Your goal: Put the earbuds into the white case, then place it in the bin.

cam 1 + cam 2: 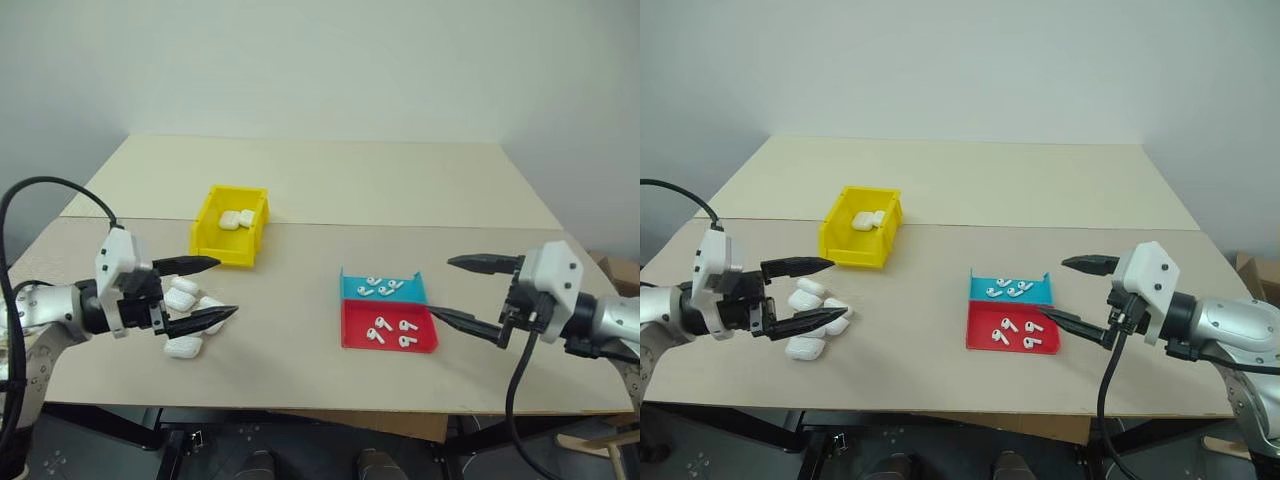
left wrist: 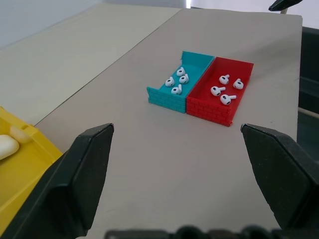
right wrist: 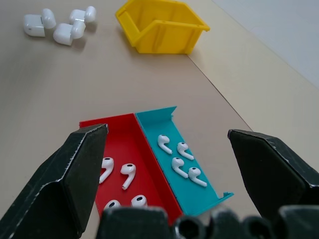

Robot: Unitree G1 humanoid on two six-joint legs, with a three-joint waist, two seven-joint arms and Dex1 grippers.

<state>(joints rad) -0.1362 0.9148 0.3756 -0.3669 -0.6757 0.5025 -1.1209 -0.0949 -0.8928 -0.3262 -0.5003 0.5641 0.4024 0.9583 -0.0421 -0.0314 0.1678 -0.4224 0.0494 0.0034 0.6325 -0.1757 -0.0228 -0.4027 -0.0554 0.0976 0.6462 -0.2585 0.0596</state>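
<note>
From my head camera I see both arms raised over the counter [image 1: 300,350], neither one carrying anything. The left gripper [image 1: 205,292] has its jaws spread wide and hangs over a loose cluster of white cases [image 1: 188,312] at about eight o'clock on the counter; I count several of them lying close together, and I cannot tell whether their lids are up. The right gripper [image 1: 462,292] is likewise released and empty, hovering just beside the red tray [image 1: 389,331] at four o'clock. Four earbuds [image 1: 392,331] lie in that red tray, and four more earbuds sit in the blue tray [image 1: 382,288] that touches it on the far side. The yellow bin [image 1: 231,225] stands at ten o'clock, well apart from the trays and near the cases, with two white cases already inside it. In the right wrist view the earbuds lie between the spread fingers [image 3: 65,184].
</note>
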